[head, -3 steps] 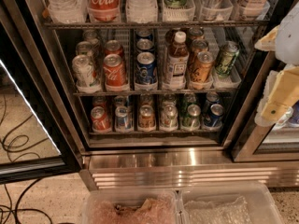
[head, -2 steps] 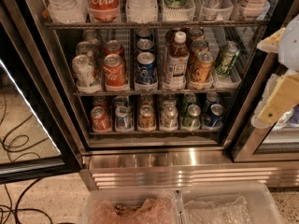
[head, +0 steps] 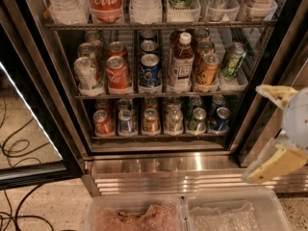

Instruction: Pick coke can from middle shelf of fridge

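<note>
The fridge stands open in front of me, with a ribbed steel base. Its middle shelf holds rows of full-size cans and a tea bottle. The coke can is red with white script and stands at the front of the second lane from the left. A blue Pepsi can is to its right and a pale silver can to its left. My gripper is at the right edge of the view, outside the fridge and well to the right of the coke can. Its two yellow-padded fingers are spread apart, empty.
The top rack holds a red Coca-Cola can and clear bottles. The bottom rack holds shorter cans. The open glass door is on the left, with cables on the floor. Two clear plastic bins sit at the bottom.
The gripper has moved clearly downward at the right edge of the view. The cans and the fridge have not moved.
</note>
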`<state>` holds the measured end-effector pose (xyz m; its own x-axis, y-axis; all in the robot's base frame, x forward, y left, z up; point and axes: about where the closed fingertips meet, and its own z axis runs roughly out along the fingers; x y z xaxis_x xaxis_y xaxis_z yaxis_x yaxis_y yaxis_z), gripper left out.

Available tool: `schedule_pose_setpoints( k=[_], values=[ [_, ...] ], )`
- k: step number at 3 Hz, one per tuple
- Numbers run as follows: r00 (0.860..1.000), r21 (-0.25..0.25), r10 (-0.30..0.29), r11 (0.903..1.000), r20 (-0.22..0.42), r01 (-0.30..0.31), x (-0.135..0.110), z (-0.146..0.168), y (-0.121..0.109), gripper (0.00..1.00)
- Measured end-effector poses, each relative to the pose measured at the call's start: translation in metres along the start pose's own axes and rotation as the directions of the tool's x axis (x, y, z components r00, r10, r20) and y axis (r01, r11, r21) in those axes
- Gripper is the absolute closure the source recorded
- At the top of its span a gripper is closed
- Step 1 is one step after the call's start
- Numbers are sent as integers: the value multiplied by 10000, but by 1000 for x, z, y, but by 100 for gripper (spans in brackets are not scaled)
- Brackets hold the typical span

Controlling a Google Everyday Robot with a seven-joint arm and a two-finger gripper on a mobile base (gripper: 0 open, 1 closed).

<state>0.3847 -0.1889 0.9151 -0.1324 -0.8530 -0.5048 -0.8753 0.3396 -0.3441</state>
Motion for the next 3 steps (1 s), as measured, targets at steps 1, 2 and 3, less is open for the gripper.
schedule_pose_setpoints(
  k=[1, 2, 3],
  values=[
    [9989, 416, 136, 9990, 453, -155, 9, 7, 7, 0],
    [9986, 456, 172, 9988, 491, -194, 7, 7, 6, 0],
    [9871, 969, 1030, 9886, 1226, -1151, 1, 13, 2, 0]
  ],
)
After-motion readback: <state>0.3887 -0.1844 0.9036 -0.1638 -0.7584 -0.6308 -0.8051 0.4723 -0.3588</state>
